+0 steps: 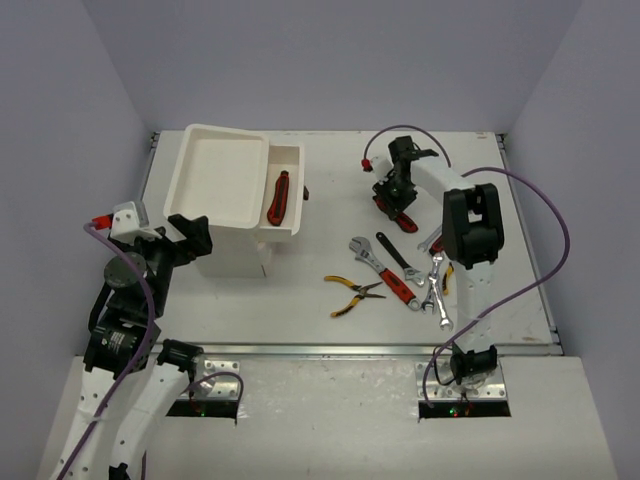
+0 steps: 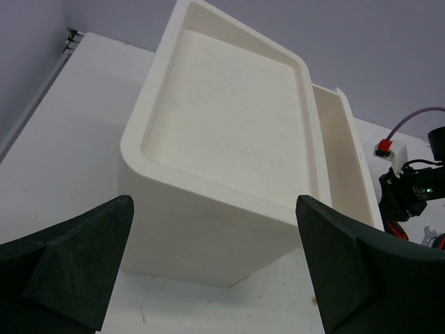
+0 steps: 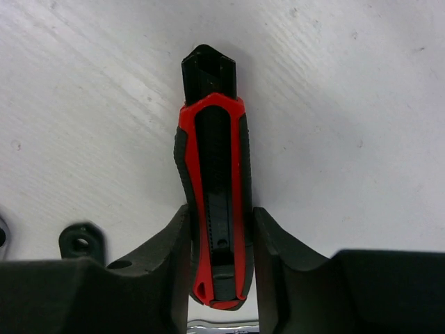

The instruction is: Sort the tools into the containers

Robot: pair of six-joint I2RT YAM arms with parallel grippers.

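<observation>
Right gripper (image 3: 221, 226): fingers pressed against both sides of a red-and-black cutter (image 3: 212, 146), which rests on the table (image 3: 361, 104), far and right of centre. Left gripper (image 2: 214, 229): jaws spread wide, holding nothing, at the near left face of the white box (image 2: 139, 149). The open compartment (image 1: 290, 160) on the box's right side contains a second cutter (image 1: 279, 197). Near right on the table: adjustable wrench (image 1: 385, 271), yellow-handled pliers (image 1: 352, 292), silver spanners (image 1: 437, 290).

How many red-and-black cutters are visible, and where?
2. One cutter lies in the white box's open drawer; the second cutter is on the table, between the right gripper's fingers. Others may hide under the right arm.
</observation>
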